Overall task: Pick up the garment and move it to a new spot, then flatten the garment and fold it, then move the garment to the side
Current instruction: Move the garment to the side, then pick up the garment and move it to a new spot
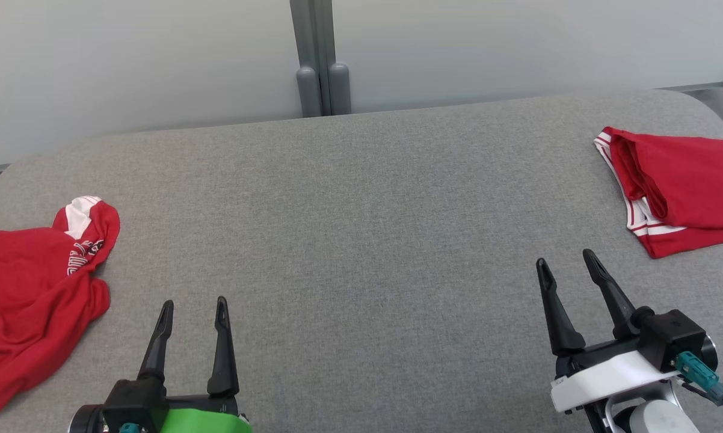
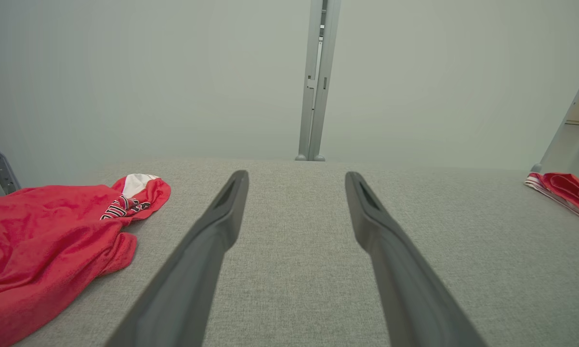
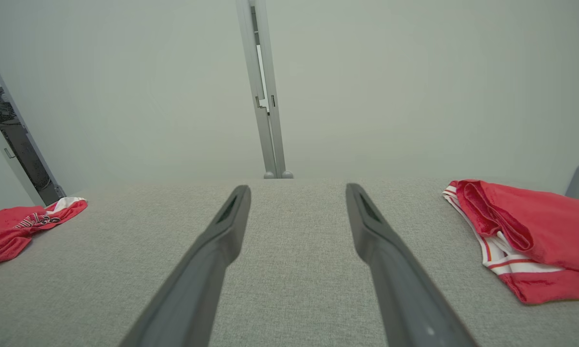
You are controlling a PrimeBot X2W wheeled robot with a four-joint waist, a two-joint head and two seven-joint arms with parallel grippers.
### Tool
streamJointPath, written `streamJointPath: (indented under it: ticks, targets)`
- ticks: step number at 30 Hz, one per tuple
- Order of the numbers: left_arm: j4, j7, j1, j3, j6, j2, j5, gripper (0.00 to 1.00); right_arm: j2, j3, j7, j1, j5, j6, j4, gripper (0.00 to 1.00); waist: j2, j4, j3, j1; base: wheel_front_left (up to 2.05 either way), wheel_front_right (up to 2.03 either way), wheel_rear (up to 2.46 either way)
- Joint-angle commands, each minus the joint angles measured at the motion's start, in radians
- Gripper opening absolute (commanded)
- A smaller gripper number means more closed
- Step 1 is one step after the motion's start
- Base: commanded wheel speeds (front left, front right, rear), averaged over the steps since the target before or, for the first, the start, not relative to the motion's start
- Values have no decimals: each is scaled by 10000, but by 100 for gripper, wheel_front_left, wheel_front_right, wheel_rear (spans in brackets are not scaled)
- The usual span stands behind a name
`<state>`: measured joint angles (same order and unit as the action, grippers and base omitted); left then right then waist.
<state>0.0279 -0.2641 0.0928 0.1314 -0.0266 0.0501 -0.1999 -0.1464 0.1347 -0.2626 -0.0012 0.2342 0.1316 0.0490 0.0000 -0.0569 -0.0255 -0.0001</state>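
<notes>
A crumpled red garment with white trim and lettering lies in a heap at the left edge of the grey table; it also shows in the left wrist view and the right wrist view. A second red garment, folded, with white-striped edges, rests at the far right. My left gripper hovers open near the front edge, just right of the crumpled heap, holding nothing. My right gripper is open too, empty, a little in front and left of the folded piece.
Pale wall panels rise behind the table, joined by a grey post at the back centre. The table's rounded far corners fall away at the left and right.
</notes>
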Motion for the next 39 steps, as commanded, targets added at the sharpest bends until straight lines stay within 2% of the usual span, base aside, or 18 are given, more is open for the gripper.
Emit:
streamJointPath:
  ticks: [1, 24, 30, 39]
  targets:
    - [19, 2, 121, 10, -26, 12, 11, 100, -48, -17, -28, 137, 17, -20, 41, 100, 0, 7, 4, 1, 0, 0, 0]
    - [163, 2, -11, 234, -205, 12, -113, 100, -81, 25, -27, 91, 75, -20, 129, 100, 0, 320, -115, 1, 0, 0, 0]
    - [39, 2, -158, 244, -268, 13, -130, 100, -118, 148, -28, 26, 131, -18, 118, 100, 0, 827, -243, 1, 0, 0, 0]
    - [-44, 0, -159, 266, -328, 13, -163, 100, -97, 340, -27, -39, 125, -20, 111, 100, 0, 2015, -311, 1, 0, 0, 0]
